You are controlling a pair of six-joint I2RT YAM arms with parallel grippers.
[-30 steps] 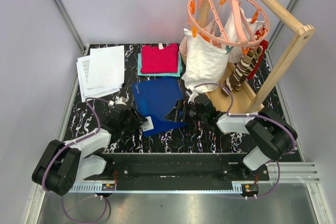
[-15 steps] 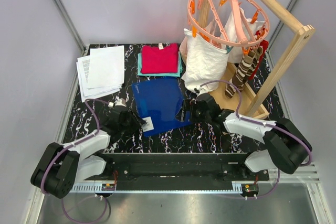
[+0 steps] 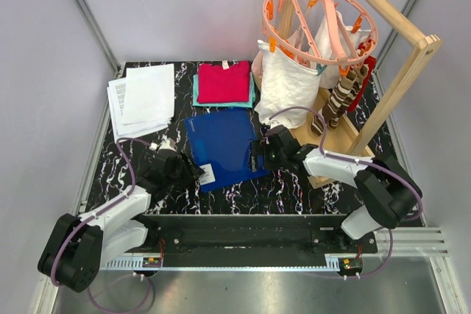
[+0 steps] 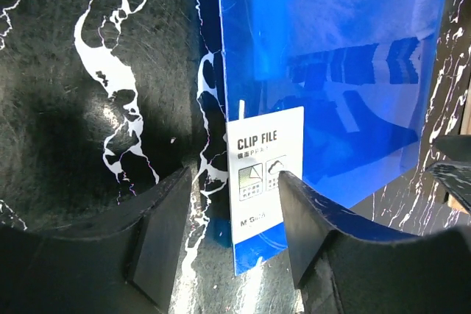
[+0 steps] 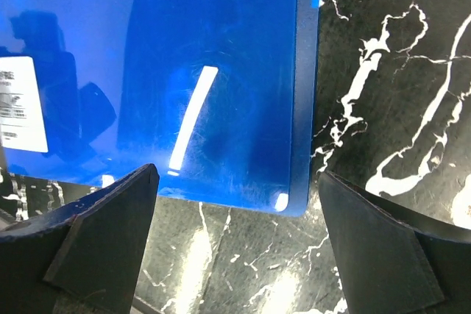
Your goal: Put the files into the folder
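Observation:
The blue folder (image 3: 221,145) lies flat on the black marbled table, its white sticker (image 3: 207,174) at the near left corner. The files (image 3: 143,97), a loose stack of white printed sheets, rest at the far left. My left gripper (image 3: 193,172) is open at the sticker corner. In the left wrist view its jaws (image 4: 232,237) stand either side of the sticker (image 4: 268,167) without touching it. My right gripper (image 3: 257,156) is open wide at the folder's near right corner. In the right wrist view that corner of the folder (image 5: 221,71) lies just ahead of the gripper (image 5: 239,233).
Folded red and teal clothes (image 3: 223,82) lie behind the folder. At the right stands a wooden rack (image 3: 390,86) with a pink clip hanger (image 3: 318,20), a white cloth bag (image 3: 285,90) and striped socks (image 3: 342,101), close to my right arm.
The left jaws narrowed, then spread again at the sticker corner. The right gripper shifted right from over the folder's near edge and settled at its near right corner.

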